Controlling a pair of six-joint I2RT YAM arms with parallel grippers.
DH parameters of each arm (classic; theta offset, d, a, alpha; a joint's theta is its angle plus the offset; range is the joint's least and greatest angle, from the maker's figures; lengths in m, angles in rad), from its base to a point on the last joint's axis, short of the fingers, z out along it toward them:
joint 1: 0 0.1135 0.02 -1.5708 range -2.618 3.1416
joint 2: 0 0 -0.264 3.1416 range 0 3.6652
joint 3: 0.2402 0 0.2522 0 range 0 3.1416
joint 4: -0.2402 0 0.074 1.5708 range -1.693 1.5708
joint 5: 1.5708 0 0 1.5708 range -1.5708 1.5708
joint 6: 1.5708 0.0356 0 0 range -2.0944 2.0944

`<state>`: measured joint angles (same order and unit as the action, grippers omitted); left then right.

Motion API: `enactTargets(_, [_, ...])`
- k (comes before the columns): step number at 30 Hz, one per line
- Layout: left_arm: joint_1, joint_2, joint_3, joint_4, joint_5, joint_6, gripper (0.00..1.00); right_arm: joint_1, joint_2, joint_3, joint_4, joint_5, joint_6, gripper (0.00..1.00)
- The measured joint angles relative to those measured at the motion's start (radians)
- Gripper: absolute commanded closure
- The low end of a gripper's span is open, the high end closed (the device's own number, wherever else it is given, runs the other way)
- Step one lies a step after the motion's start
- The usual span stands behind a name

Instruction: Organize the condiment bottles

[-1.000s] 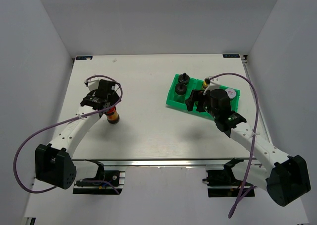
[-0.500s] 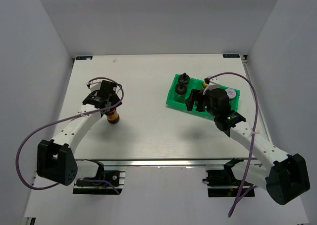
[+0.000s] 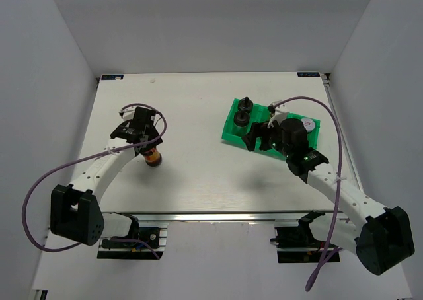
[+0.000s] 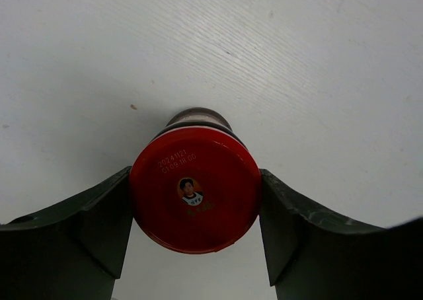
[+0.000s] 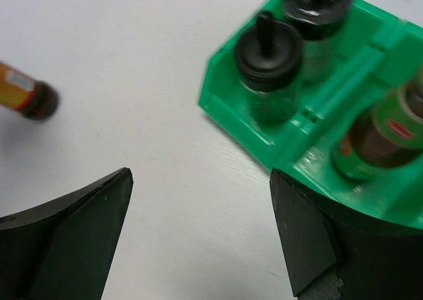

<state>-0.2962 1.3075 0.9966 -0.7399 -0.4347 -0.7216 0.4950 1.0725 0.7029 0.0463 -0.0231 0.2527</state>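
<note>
The left claw [image 4: 195,181] has just drawn in from a wide spread. It now pinches the red-capped jar [image 4: 193,189], with one dark finger against each side of the lid. The jar stands upright on the left half of the white desk [image 3: 198,181], well apart from everything else. From overhead, its dark body and orange label show just below the claw. Over the last second the jar has hardly shifted; mainly the fingers have moved. The grasp looks made or nearly made, and the lift has not begun.

Further back and to the right, the right claw [image 5: 199,174] is spread wide and holds nothing. It hovers at the near left edge of the green bin [image 5: 231,118], having edged slightly to the left. In the bin's left compartment, two black-capped bottles [image 5: 269,45] stand upright, one behind the other. A bottle with a green and red label [image 5: 370,138] sits in the next compartment. The right arm hides part of the bin from above.

The red-capped jar appears to be the only bottle outside the bin. Carrying it across would likely bring the sorting close to done.
</note>
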Motion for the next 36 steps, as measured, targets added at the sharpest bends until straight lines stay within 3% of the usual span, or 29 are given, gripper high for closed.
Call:
enactTargets(6, [-0.029,-0.011,0.000,0.014,0.111,0.063,0.68,0.092,-0.025,-0.015,0.066,-0.128,-0.132,0.11])
enactTargets(13, [-0.256,0.015,0.058,-0.002,0.117,0.106,0.78,0.241,0.089,-0.044,0.196,-0.215,-0.305,0.11])
enactTargets(17, [-0.357,0.046,0.117,0.021,0.122,0.114,0.84,0.249,0.189,-0.060,0.268,-0.261,-0.345,0.11])
enactTargets(23, [-0.402,0.047,0.128,0.070,0.168,0.175,0.87,0.253,0.232,-0.239,0.547,-0.347,-0.392,0.11])
enactTargets(32, [-0.480,0.047,0.128,0.150,0.395,0.345,0.86,0.253,0.286,-0.313,0.851,-0.423,-0.412,0.11])
enactTargets(36, [-0.527,0.047,0.128,0.180,0.483,0.410,0.91,0.253,0.296,-0.313,0.924,-0.456,-0.415,0.11])
